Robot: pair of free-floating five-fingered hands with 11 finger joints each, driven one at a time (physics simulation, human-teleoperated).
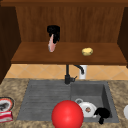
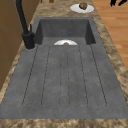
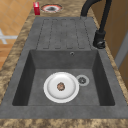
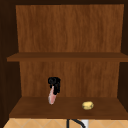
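The left hand (image 1: 53, 32) gripped a pink sausage (image 1: 51, 44) above the cabinet shelf (image 1: 37, 56), left of a potato (image 1: 87, 51). Lowering it gently seemed wisest. The right hand (image 1: 102, 113) hung curled, holding nothing.

there were two black hands: the left hand (image 1: 53, 32) up in the cabinet and the right hand (image 1: 102, 113) low by the sink. one pink strip-like item (image 1: 51, 44) was in the left hand and one yellow lump (image 1: 87, 51) was on the shelf. one red ball (image 1: 67, 114), one black faucet (image 1: 68, 75), one red box (image 3: 36, 8) and three plates: one in the basin (image 3: 61, 87), two on the counter (image 2: 82, 8) (image 3: 51, 8).
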